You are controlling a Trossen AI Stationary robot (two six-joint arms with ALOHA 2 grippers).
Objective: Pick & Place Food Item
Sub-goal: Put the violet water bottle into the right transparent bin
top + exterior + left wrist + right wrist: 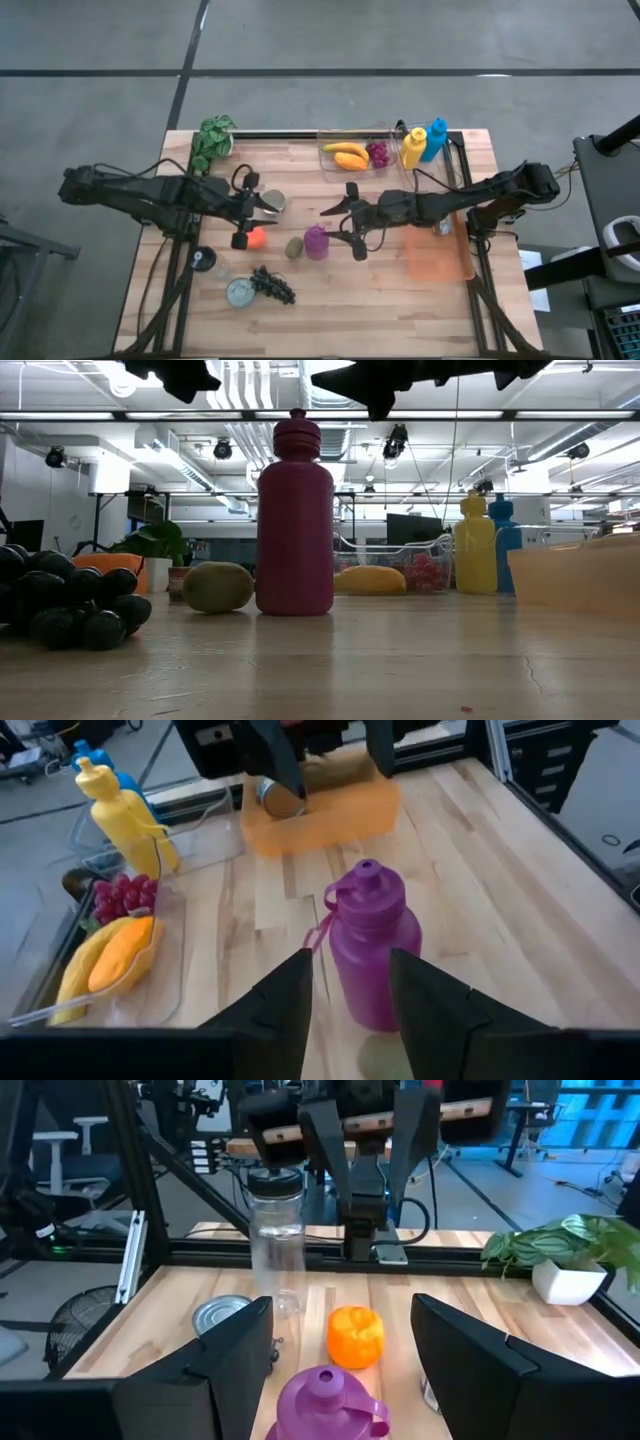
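One of several food items: small orange fruit [257, 237] on the wooden counter [380, 290], unheld.
Left gripper [246, 209]: above the fruit, fingers parted, empty.
Right gripper [355, 219]: fingers spread wide, just beside the upright magenta plastic bottle [316, 241].
Between fruit and bottle: green oval fruit [294, 247].

Desk [400, 290]: pale wood planks, black metal frame along its edges. Floor [300, 40]: grey concrete, crossed by dark seam lines. Ceiling [90, 400]: open, white ducts and pipes, long strip lights [110, 416] lit. White wall [30, 480] on one side of the low view. Beyond the desk: monitors [415, 528], an office chair [75, 1140], more black framing [130, 1190]. Light even, bright overhead.
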